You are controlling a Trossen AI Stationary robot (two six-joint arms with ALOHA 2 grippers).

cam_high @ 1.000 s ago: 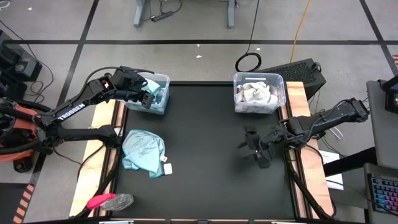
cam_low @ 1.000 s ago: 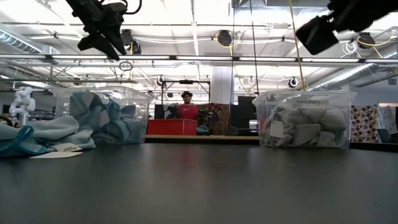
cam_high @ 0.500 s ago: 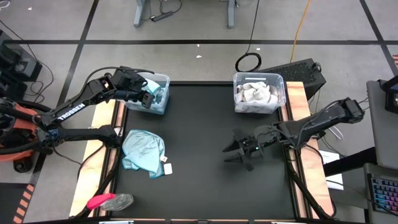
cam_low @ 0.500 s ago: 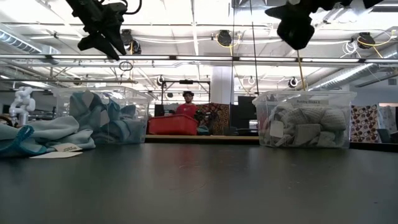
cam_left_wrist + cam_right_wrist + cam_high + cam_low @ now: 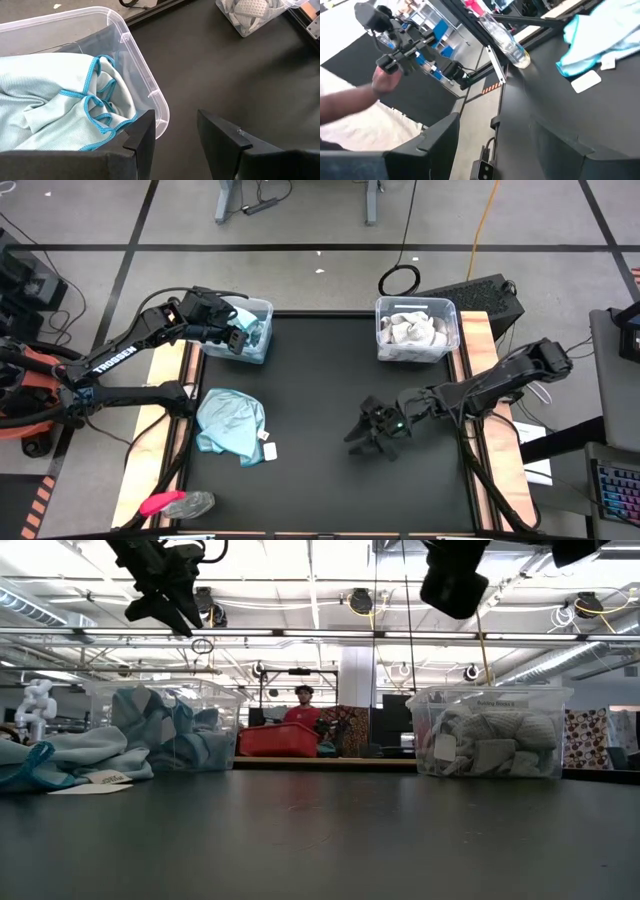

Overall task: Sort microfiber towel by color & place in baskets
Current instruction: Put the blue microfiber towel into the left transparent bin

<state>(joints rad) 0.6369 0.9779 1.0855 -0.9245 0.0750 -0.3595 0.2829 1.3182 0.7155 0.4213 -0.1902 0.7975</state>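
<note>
A teal-blue microfiber towel (image 5: 230, 425) lies crumpled on the black table at the left, its white tag (image 5: 268, 450) flat beside it. The left basket (image 5: 262, 308) holds teal towels (image 5: 60, 110). My left gripper (image 5: 243, 338) hangs open just above that basket's near rim (image 5: 150, 90), with nothing between its fingers. The right basket (image 5: 452, 310) at the far right is full of grey-white towels (image 5: 410, 330). My right gripper (image 5: 360, 435) hovers open over the table's middle, high above it, pointing nearly level toward the teal towel (image 5: 605, 40).
A pink-and-grey object (image 5: 175, 503) lies on the wooden strip at the near left corner. Bare black table lies between the two baskets and below my right gripper. Beyond the table's far edge in the low view, a person (image 5: 303, 705) stands behind a red bin.
My right gripper has travelled toward the table's left edge, out over the middle of the table. Meanwhile it rolled about its own axis and tipped up from pointing downward to nearly level. It has stayed open. The towels and baskets have not moved.
</note>
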